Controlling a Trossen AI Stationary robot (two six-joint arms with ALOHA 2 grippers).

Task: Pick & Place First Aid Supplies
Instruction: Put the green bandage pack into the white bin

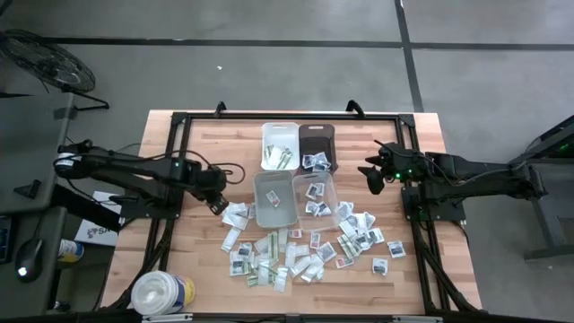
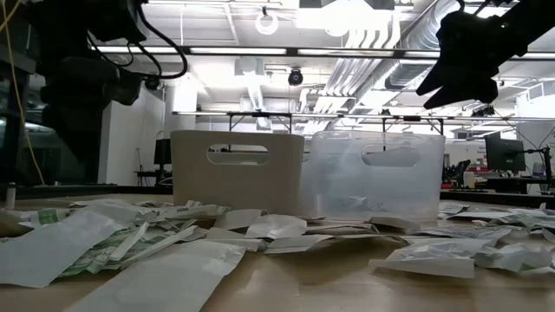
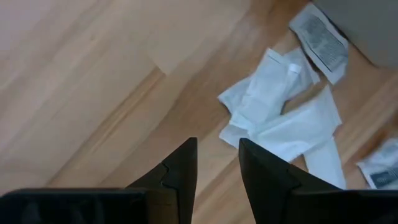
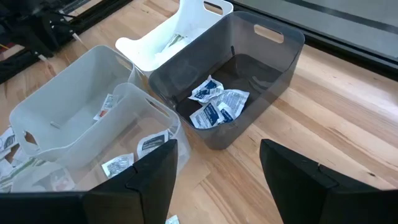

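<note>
White tub (image 1: 163, 292) at table (image 1: 188, 161) corner, four bins (image 1: 297, 174) mid-table.

overhead, table-level and wrist views share the bins (image 1: 296, 170).

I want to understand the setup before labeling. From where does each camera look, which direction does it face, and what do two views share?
High: overhead, straight down on the table, both arms.
Low: table height, level past packets to two bins; arms above.
Left wrist: on left arm, down at packets; left end effector slightly apart, empty.
Right wrist: on right arm, over four bins; right end effector open, empty.
Shared: high and right wrist both show the dark bin.
</note>
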